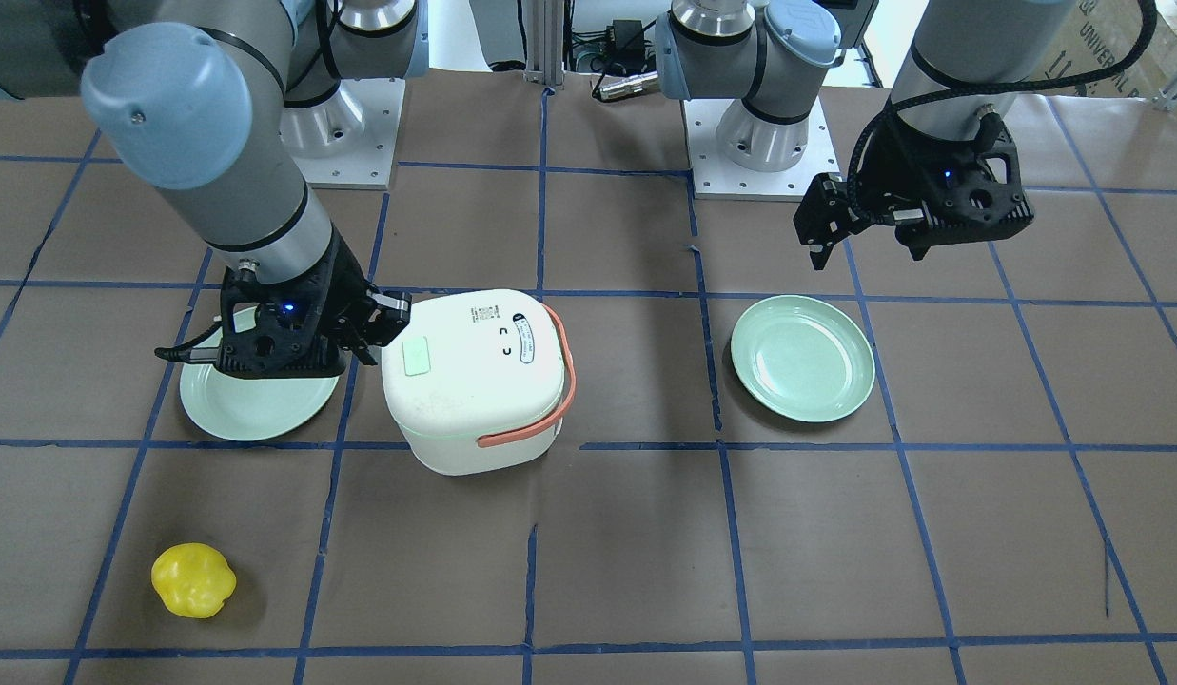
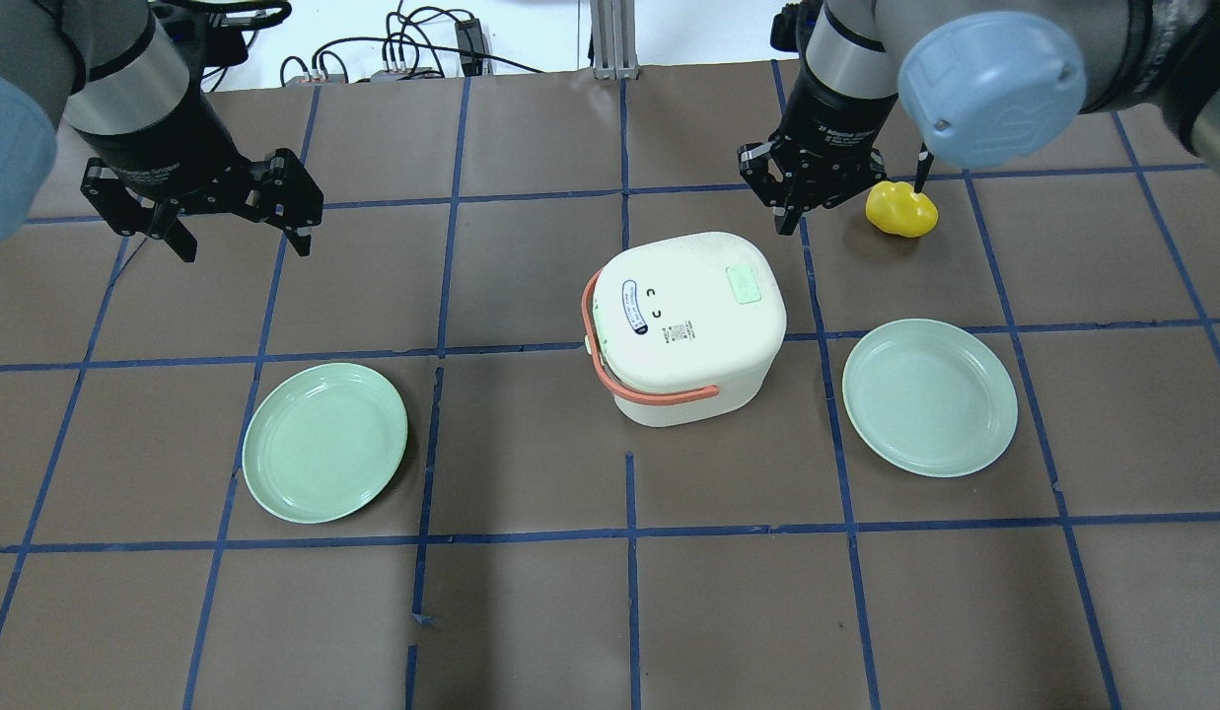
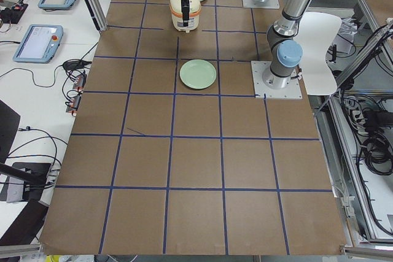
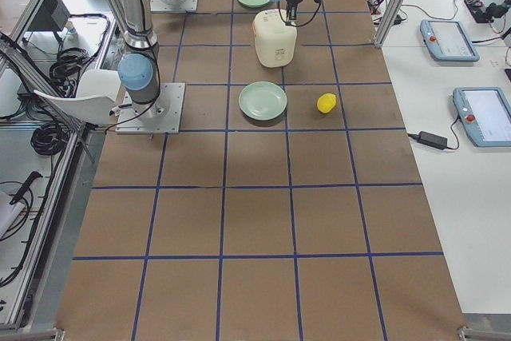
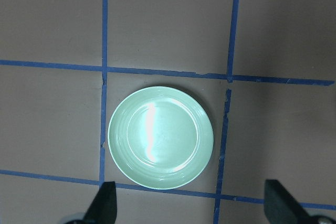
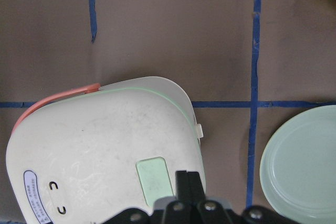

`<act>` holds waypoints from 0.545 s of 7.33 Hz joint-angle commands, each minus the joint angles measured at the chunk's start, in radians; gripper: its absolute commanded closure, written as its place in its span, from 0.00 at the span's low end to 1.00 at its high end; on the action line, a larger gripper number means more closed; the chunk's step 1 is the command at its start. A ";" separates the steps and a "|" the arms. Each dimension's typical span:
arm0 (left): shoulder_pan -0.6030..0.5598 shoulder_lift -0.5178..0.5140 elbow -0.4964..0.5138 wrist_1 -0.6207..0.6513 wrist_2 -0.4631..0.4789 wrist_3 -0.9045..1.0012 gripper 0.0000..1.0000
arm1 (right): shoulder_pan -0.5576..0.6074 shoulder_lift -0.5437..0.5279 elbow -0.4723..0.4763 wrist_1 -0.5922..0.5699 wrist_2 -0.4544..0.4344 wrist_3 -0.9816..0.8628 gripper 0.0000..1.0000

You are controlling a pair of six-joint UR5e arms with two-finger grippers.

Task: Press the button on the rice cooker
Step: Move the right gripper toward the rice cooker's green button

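Observation:
The white rice cooker (image 2: 688,325) with an orange handle stands mid-table, lid closed. A pale green button (image 2: 744,284) sits on its lid and also shows in the front view (image 1: 416,359) and the right wrist view (image 6: 154,179). My right gripper (image 2: 789,217) is shut and empty, over the lid's edge next to the button. Its fingertips (image 6: 189,182) lie just right of the button in the right wrist view, and I cannot tell whether they touch the lid. My left gripper (image 2: 240,237) is open and empty, high over the table, far from the cooker.
One green plate (image 2: 325,441) lies under my left gripper (image 5: 194,208). Another green plate (image 2: 929,396) lies to the right of the cooker. A yellow pepper (image 2: 900,209) sits just beyond my right wrist. Blue tape lines cross the brown table.

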 commanded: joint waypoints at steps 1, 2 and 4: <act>0.000 0.000 0.000 0.000 0.000 0.000 0.00 | 0.027 0.026 0.003 -0.010 -0.001 0.037 0.90; 0.000 0.000 0.000 0.000 0.000 0.000 0.00 | 0.027 0.026 0.003 -0.010 -0.001 0.037 0.90; 0.000 0.000 0.000 0.000 0.000 0.000 0.00 | 0.027 0.025 0.034 -0.010 0.002 0.037 0.89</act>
